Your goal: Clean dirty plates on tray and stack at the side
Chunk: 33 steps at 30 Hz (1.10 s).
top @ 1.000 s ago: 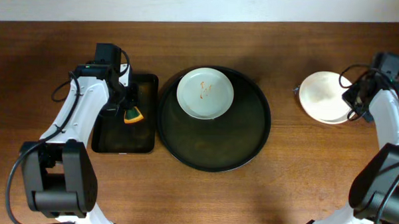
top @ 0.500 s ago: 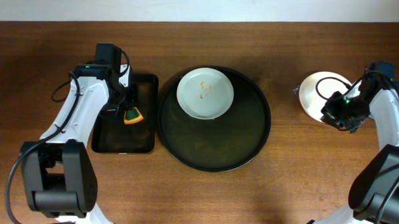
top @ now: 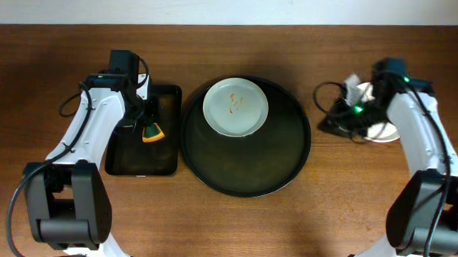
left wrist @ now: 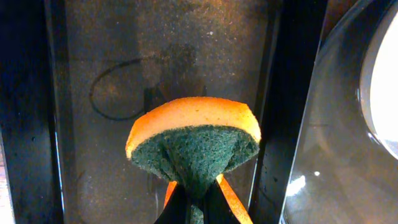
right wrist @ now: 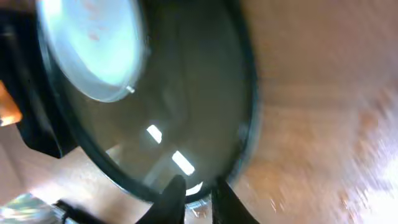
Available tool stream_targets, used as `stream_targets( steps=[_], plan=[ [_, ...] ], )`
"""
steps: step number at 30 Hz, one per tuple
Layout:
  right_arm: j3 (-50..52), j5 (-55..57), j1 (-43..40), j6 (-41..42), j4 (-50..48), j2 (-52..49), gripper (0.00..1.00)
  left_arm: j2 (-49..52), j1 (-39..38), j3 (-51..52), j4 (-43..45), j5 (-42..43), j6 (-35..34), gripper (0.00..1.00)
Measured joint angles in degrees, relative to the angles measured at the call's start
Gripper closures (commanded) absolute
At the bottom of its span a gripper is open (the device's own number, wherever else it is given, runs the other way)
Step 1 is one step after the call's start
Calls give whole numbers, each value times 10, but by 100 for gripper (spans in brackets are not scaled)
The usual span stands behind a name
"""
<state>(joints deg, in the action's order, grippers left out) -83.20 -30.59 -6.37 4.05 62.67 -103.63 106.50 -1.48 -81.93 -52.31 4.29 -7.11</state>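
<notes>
One pale grey-green plate point(top: 235, 106) with an orange-red smear lies at the back of the round black tray point(top: 305, 139). It shows blurred in the right wrist view point(right wrist: 93, 50), and its edge shows in the left wrist view point(left wrist: 382, 74). White plate stack point(top: 383, 132) rests on the table at the right, partly hidden by my right arm. My right gripper point(top: 331, 123) point(right wrist: 198, 182) hangs between the stack and the tray, narrowly open and empty. My left gripper point(top: 149, 124) point(left wrist: 196, 193) is shut on an orange-and-green sponge point(left wrist: 193, 134) over the rectangular tray.
The small rectangular black tray point(top: 140, 160) point(left wrist: 112, 62) lies just left of the round tray. Its floor is wet and speckled. Bare wood table point(top: 349, 201) lies around both trays.
My right gripper has left the white plates and swung left toward the round tray, and its arm now crosses over the stack. My left arm and the sponge have not moved.
</notes>
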Motion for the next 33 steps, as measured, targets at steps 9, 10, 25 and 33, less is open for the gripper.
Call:
stream_targets(
  steps=[9, 10, 25, 33],
  plan=[
    [-40, 223, 217, 124, -216, -64, 50, 0, 0, 0, -1, 0, 0, 100],
    [-40, 229, 219, 143, -232, -93, 53, 0, 0, 0, -1, 0, 0, 100],
    [-49, 200, 249, 204, -157, -185, 96, 0, 0, 0, -1, 0, 0, 100],
    [-47, 222, 248, 195, -6, -139, 96, 0, 0, 0, 0, 12, 0, 100]
  ],
)
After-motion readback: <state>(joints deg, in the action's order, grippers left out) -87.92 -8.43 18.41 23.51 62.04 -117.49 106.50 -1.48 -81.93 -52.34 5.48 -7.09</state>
